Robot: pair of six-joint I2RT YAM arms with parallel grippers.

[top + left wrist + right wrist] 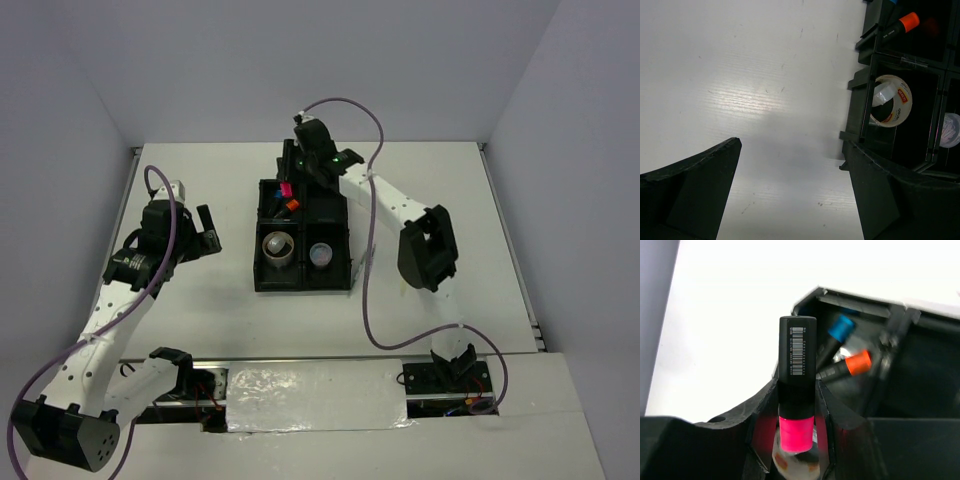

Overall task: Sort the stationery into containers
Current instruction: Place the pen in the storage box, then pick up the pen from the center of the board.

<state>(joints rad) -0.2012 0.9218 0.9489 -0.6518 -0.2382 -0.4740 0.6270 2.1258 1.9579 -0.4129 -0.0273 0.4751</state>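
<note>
The black four-compartment tray [348, 238] stands mid-table. My right gripper [292, 180] hovers over its far left compartment, shut on a pink highlighter [286, 188]. In the right wrist view the highlighter [797, 355] stands between the fingers [762, 412] of the gripper [797, 407], pink cap down. Below it lie a blue highlighter [840, 329] and an orange-capped stick [857, 362]. The tape ring [278, 246] lies in the near left compartment and the round clear tub [320, 254] in the near right one. My left gripper [210, 232] is open and empty, left of the tray.
The left wrist view shows the open left gripper [790, 170] over bare white table, with the tray wall [860, 105] to the right of it, and the tape ring [891, 101], orange-capped stick [902, 26] and tub [951, 131] inside. Grey walls enclose the table.
</note>
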